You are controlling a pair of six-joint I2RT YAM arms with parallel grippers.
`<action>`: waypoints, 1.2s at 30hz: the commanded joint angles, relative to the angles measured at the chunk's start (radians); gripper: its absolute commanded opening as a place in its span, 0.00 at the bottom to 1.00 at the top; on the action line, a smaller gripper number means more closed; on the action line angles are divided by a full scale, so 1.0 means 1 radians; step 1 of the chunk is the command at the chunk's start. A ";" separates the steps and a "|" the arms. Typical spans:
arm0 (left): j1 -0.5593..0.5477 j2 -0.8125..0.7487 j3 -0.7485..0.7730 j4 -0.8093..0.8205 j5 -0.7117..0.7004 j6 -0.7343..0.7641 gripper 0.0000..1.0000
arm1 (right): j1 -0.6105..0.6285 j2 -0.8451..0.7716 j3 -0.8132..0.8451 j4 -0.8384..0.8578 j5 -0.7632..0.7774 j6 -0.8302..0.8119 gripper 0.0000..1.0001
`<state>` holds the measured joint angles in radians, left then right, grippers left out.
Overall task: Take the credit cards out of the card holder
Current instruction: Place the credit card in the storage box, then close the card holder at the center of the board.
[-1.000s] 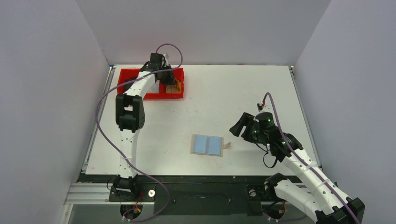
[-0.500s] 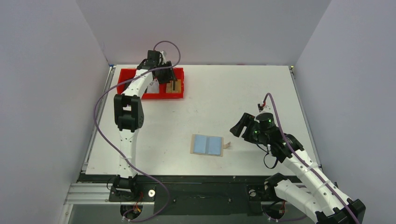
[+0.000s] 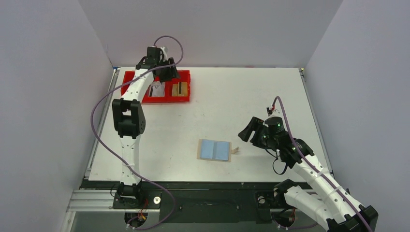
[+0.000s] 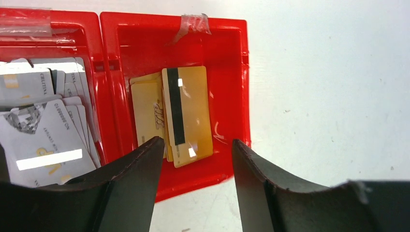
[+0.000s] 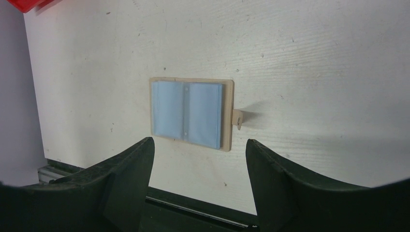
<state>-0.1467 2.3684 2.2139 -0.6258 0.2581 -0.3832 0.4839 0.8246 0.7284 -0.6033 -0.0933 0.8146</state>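
Left gripper (image 4: 196, 142): fingers spread with nothing between them, hanging over the end compartment of the red tray (image 4: 227, 72).
Gold credit cards (image 4: 186, 113): directly below and just ahead of the left fingers. They form a small loose stack lying flat in that compartment, the top card stripe-side up.
Grey cards (image 4: 48, 121): off to that gripper's left, piled in the neighbouring compartment.
Right gripper (image 5: 199, 142): jaws wide apart and empty, held above the table (image 5: 314, 72).
Card holder (image 5: 191, 113): ahead of and below the right gripper, clear of its fingers. It lies opened flat with its pale blue pockets up and its closing tab sticking out at one side.
Done: cards lie in the tray and neither gripper carries one, so the task looks well advanced.
Left: the pockets look flat and evenly blue, and it cannot be told whether a card still sits inside. If one does, the right gripper is the nearer one to pull it.
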 commanded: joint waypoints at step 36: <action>-0.436 -0.884 -1.309 0.357 0.068 -0.280 0.51 | 0.195 0.329 -0.147 0.286 0.186 0.081 0.59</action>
<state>-0.5613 1.5032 0.9325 -0.4267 0.2451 -0.6014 0.6640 1.1343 0.5793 -0.3622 0.0456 0.8753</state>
